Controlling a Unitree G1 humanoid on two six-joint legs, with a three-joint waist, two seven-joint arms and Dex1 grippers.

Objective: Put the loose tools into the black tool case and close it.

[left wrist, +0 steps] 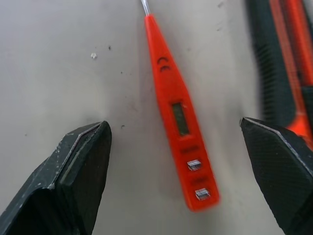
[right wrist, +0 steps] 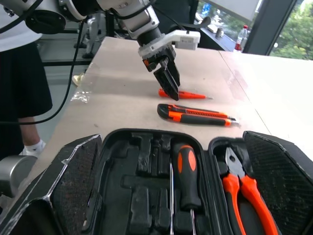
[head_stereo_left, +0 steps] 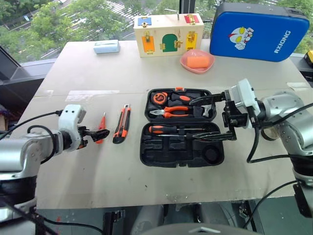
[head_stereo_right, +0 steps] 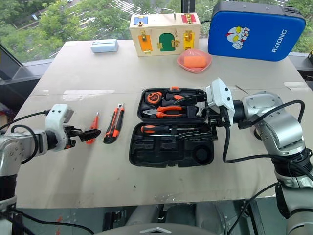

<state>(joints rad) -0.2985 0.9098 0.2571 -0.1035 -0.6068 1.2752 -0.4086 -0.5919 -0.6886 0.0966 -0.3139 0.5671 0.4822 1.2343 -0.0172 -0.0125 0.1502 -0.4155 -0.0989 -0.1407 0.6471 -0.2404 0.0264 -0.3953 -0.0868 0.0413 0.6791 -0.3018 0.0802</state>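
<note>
The black tool case (head_stereo_left: 166, 152) lies open at the table's middle, holding pliers (head_stereo_left: 171, 111), a tape measure (head_stereo_left: 159, 98) and two screwdrivers. Left of it lie the utility knife (head_stereo_left: 122, 123) and the slim orange tester pen (head_stereo_left: 101, 128). My left gripper (head_stereo_left: 95, 133) is open low over the pen; in the left wrist view the pen (left wrist: 178, 117) lies between the spread fingers (left wrist: 83, 161). My right gripper (head_stereo_left: 192, 120) hangs open above the case's right side, pointing left, with nothing in it.
At the back stand a blue cartoon case (head_stereo_left: 257, 32), a wooden latch box (head_stereo_left: 168, 34), a pink dish (head_stereo_left: 197, 60) with an orange block and a pale blue block (head_stereo_left: 106, 47). A person (right wrist: 24, 73) stands beyond the table's near edge.
</note>
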